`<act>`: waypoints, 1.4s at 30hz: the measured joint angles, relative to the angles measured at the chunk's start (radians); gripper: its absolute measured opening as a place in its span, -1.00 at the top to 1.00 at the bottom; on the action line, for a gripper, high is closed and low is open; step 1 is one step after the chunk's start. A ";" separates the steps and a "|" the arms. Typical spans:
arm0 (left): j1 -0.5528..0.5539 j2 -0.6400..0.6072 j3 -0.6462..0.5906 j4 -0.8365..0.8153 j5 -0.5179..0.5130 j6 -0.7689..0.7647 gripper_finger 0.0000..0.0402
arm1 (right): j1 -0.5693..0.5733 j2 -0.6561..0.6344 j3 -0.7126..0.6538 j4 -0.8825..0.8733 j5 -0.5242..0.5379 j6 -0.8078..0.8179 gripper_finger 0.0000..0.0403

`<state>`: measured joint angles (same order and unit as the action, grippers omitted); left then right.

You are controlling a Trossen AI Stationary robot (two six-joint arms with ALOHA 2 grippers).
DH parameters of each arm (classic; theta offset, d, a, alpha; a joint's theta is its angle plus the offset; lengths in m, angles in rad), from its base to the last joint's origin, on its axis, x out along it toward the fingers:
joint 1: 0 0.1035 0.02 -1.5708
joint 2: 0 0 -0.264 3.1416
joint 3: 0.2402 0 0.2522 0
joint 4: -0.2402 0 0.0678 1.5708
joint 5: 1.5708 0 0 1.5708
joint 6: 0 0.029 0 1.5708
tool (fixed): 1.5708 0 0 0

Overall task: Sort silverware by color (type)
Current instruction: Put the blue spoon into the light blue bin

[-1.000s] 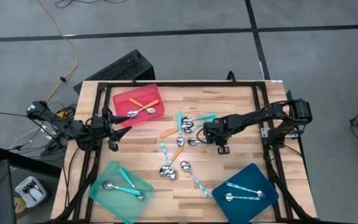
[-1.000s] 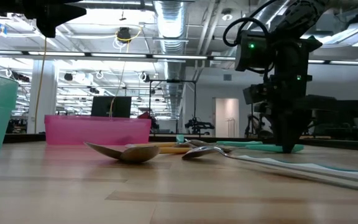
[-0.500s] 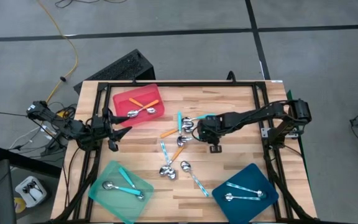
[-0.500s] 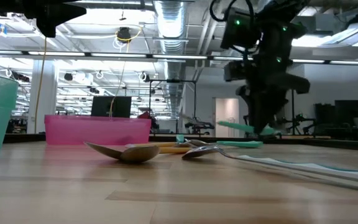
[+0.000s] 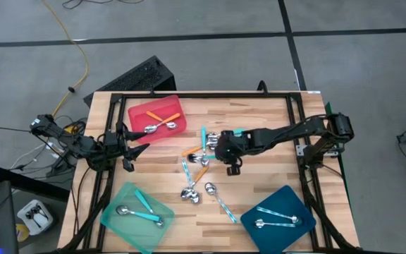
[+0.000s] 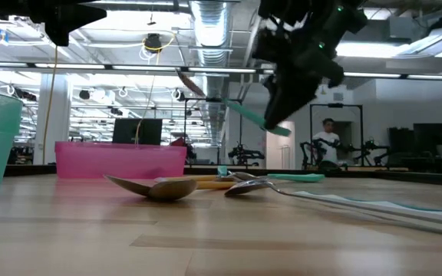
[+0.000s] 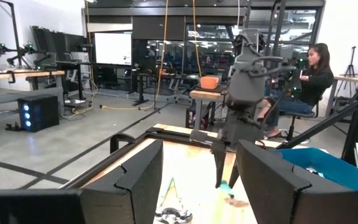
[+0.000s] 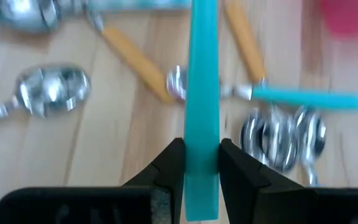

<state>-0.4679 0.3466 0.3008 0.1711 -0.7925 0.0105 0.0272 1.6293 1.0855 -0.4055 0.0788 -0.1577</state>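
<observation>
My right gripper (image 5: 218, 147) hangs above the middle of the table, shut on a spoon with a turquoise handle (image 6: 240, 113) and a shiny bowl (image 6: 187, 81). Under it lie loose spoons (image 5: 197, 173) with orange, turquoise and pale blue handles, flat on the wood. A red tray (image 5: 141, 111) holds two orange spoons, a mint-green tray (image 5: 118, 201) holds turquoise ones, and a dark-blue tray (image 5: 287, 201) holds pale blue ones. My left gripper (image 5: 137, 149) waits open at the table's left, above the surface. My right gripper pinches the turquoise handle (image 8: 202, 134) between its two fingers (image 8: 171, 163), close to the handle's free end. The fingers slant down from the table's right and lie across the handle. The spoon is lifted clear and tilted, bowl higher than the handle end (image 6: 279, 130).
Black rails (image 5: 189, 95) frame the tabletop. Bare wood lies at the far right (image 5: 266, 113) and between the near trays (image 5: 203, 226). A person (image 7: 312, 81) sits beyond the table.
My right gripper has risen from the table and gone toward the table's left, tipping to a flatter slant. The turquoise spoon has come up with it, from lying in the pile to hanging clear and tilted.
</observation>
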 joint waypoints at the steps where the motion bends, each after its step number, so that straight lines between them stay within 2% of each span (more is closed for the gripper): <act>1: 0.000 0.000 0.000 0.001 0.000 0.000 0.06 | 0.005 0.000 0.000 0.027 0.000 0.000 0.49; 31: 0.000 0.000 0.000 0.008 0.000 -0.008 0.06 | 0.112 0.028 0.000 0.788 0.002 -0.062 0.49; 42: 0.000 0.000 0.000 0.007 0.000 -0.008 0.06 | 0.166 0.064 0.000 0.970 0.001 -0.106 0.49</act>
<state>-0.4682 0.3470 0.3008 0.1783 -0.7925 0.0029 0.1931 1.6937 1.0853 0.5649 0.0800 -0.2633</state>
